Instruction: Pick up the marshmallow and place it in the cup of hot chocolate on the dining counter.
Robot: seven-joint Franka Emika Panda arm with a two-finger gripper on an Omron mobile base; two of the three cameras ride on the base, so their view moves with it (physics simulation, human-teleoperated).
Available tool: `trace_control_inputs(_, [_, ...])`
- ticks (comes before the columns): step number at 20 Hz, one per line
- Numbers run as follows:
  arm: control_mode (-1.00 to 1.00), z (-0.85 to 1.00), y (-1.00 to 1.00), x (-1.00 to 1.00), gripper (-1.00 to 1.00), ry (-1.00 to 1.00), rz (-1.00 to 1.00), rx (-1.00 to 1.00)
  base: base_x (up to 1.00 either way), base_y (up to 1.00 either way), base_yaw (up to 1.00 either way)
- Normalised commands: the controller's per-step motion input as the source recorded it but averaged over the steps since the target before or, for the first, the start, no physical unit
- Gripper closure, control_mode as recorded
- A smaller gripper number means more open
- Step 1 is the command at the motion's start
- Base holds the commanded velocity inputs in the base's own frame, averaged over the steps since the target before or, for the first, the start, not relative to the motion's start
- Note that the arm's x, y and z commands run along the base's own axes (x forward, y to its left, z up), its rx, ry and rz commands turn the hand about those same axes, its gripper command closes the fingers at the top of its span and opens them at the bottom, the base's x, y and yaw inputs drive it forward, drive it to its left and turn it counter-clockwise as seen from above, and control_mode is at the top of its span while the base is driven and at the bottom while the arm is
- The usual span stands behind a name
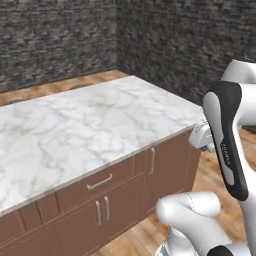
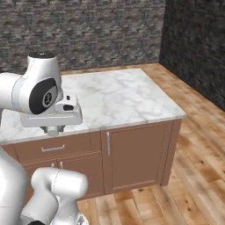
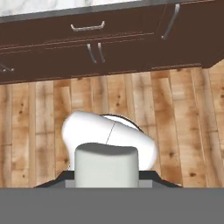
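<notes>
Fingers: can't tell if they're spread or closed, tips aren't visible | hand (image 2: pixel 52 118) parked at the near edge of the dining counter (image 1: pixel 75 125), camera looking down | hand view: brown drawer fronts (image 3: pixel 87 39) with silver handles, wood plank floor (image 3: pixel 183 122) below | counter: white grey-veined marble top, brown wood sides

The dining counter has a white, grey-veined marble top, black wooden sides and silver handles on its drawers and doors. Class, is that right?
Not quite: the sides of the dining counter are brown wood, not black, as the right base view shows. The marble top and silver handles are as stated.
</notes>
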Motion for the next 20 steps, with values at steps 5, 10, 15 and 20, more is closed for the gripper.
trace_control_inputs(5, [1.00,0.00,0.00,0.00,1.00,0.00,0.00,0.00,0.50,-1.00,0.14])
trace_control_inputs(10, [1.00,0.00,0.00,0.00,1.00,0.00,0.00,0.00,0.32,-1.00,0.33])
trace_control_inputs(15, [1.00,0.00,0.00,0.00,1.00,0.00,0.00,0.00,0.30,-1.00,0.41])
trace_control_inputs(20, [1.00,0.00,0.00,0.00,1.00,0.00,0.00,0.00,0.11,-1.00,0.47])
